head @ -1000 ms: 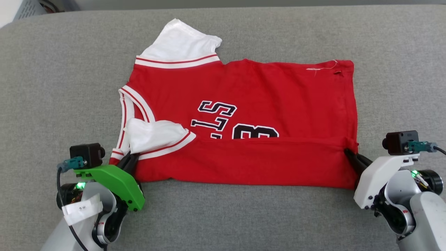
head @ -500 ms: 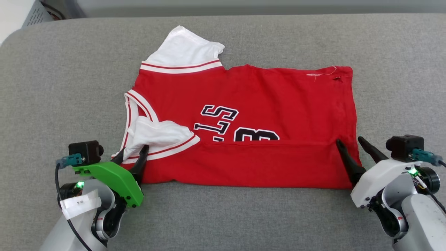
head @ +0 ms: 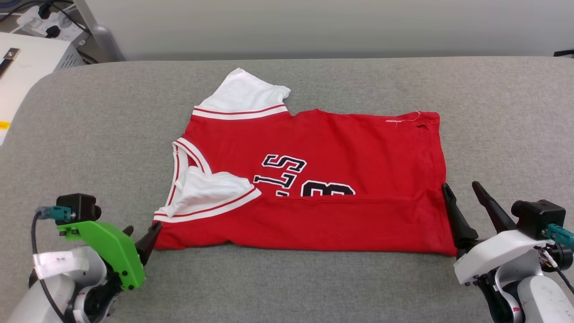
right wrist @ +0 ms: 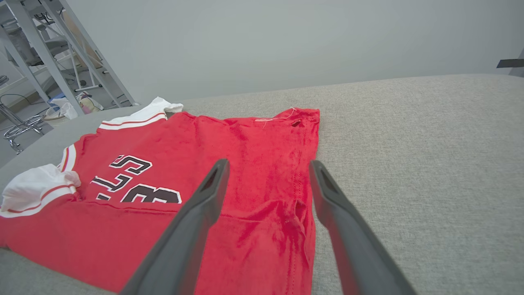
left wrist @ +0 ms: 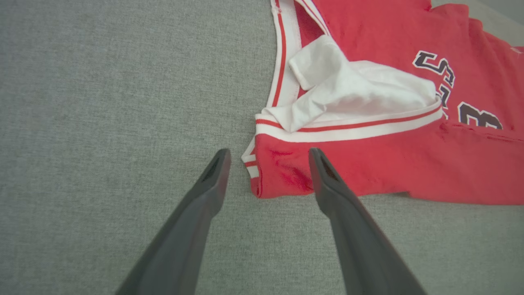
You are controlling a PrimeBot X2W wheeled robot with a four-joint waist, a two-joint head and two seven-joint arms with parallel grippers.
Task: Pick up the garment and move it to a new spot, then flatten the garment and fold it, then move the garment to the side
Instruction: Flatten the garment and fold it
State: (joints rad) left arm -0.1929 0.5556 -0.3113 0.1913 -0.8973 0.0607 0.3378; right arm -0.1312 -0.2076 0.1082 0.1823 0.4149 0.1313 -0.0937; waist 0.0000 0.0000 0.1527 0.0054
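Red cloth begins right at my fingertips on both sides. My left pincer (head: 143, 227) is spread wide and empty, low over the grey cushion (head: 287, 278), fingers aimed forward and slightly inward. The near collar-end corner of the garment (head: 314, 179) lies between its tips, and I cannot tell whether the inner finger (left wrist: 329, 188) touches the cloth. My right pincer (head: 460, 185) is equally wide and empty, tilted up from a white wrist shell (head: 489, 255). Its inner finger (right wrist: 206, 200) hangs over the hem-end corner, while the outer one is over bare cushion just beside the hem. Ahead of both pincers, the garment's near long edge is folded over onto the front, covering the lower part of the black lettering (head: 291, 177). Beyond my left pincer a crumpled white sleeve (head: 210, 190) lies on the chest beside the striped collar (head: 176, 166); farthest off, the other white sleeve (head: 244, 96) sticks out flat past the shirt.
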